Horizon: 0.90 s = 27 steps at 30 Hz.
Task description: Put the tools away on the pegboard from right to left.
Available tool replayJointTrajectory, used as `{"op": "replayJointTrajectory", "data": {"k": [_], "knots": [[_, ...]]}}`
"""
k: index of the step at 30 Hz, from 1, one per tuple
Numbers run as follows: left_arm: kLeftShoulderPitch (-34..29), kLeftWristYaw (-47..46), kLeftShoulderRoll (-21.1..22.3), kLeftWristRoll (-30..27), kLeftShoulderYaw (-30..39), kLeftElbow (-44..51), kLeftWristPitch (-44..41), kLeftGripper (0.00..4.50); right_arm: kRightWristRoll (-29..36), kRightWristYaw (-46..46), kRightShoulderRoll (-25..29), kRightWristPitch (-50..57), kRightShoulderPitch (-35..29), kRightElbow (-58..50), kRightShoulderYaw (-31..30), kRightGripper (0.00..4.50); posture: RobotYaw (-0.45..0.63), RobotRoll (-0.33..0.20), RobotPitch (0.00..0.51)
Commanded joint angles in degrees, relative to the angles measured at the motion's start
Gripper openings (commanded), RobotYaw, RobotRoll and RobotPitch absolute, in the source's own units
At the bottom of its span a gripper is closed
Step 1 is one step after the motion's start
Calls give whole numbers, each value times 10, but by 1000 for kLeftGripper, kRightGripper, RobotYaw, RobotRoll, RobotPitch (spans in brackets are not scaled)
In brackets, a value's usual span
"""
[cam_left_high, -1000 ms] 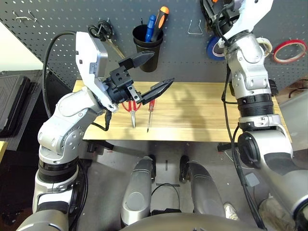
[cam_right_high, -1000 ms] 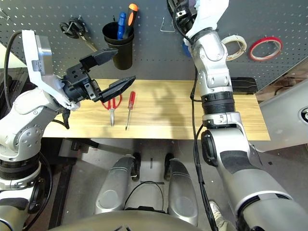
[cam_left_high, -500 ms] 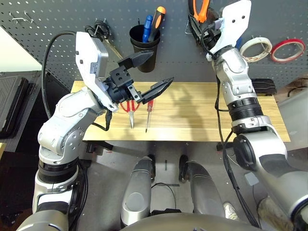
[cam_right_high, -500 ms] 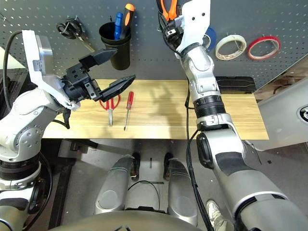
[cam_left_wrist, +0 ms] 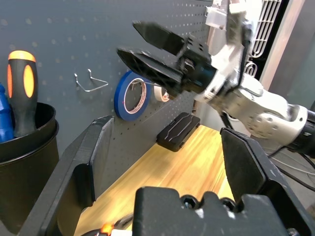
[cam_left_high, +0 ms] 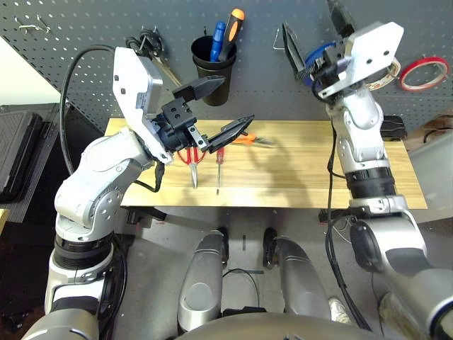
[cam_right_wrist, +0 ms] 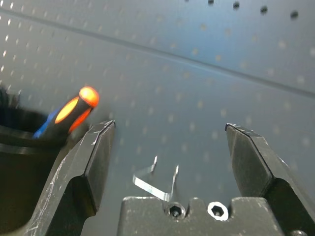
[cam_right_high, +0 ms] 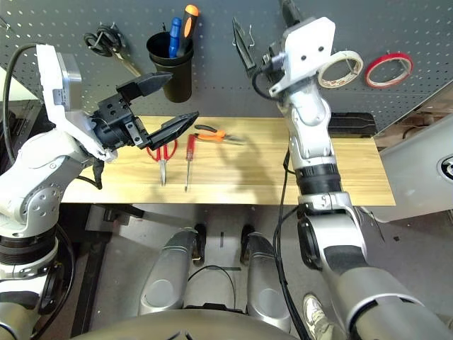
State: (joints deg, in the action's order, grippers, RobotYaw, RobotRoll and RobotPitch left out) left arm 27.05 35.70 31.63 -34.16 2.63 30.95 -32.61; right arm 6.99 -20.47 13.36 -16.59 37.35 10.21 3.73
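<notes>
The orange-and-black-handled pliers (cam_left_high: 251,140) lie flat on the wooden table (cam_left_high: 297,177), near its back edge. Left of them lie the slim red-handled screwdriver (cam_left_high: 219,164) and the red-handled scissors (cam_left_high: 190,159). The white tape roll (cam_right_high: 340,69) hangs on the pegboard (cam_left_high: 85,28). My left gripper (cam_left_high: 237,103) hovers open above the scissors and screwdriver, holding nothing. My right gripper (cam_right_high: 265,28) is raised in front of the pegboard, open and empty, facing a bare metal hook (cam_right_wrist: 155,182).
A black cup (cam_left_high: 212,60) on the board holds blue- and orange-handled screwdrivers. Black-handled scissors (cam_left_high: 152,46) hang left of it. A blue tape roll (cam_left_wrist: 130,96) and a red tape roll (cam_right_high: 388,69) hang on the board. A black box (cam_right_high: 350,124) sits at the table's back right.
My right gripper has opened and drawn back from the hook. The pliers it held up at the board now lie on the table. The left arm has stayed put.
</notes>
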Motion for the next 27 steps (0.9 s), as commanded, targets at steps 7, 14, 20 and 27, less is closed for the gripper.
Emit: {"op": "replayJointTrajectory", "data": {"k": [7, 14, 20, 27], "knots": [[-29, -4, 8, 7, -1, 15, 3, 4500, 18, -82, 80, 110, -141, -121, -21, 4474, 241, 0, 245], [-26, 1, 9, 18, -7, 4, 12, 4500, 4, -137, 120, 136, -178, -99, -45, 4474, 241, 0, 238], [-30, 2, 9, 22, -7, 6, 14, 4500, 1, -168, 146, 168, -186, -85, -58, 4474, 245, 0, 237], [-30, 3, 9, 24, -8, 5, 15, 4500, -1, -178, 159, 188, -189, -69, -58, 4474, 242, 0, 235]]}}
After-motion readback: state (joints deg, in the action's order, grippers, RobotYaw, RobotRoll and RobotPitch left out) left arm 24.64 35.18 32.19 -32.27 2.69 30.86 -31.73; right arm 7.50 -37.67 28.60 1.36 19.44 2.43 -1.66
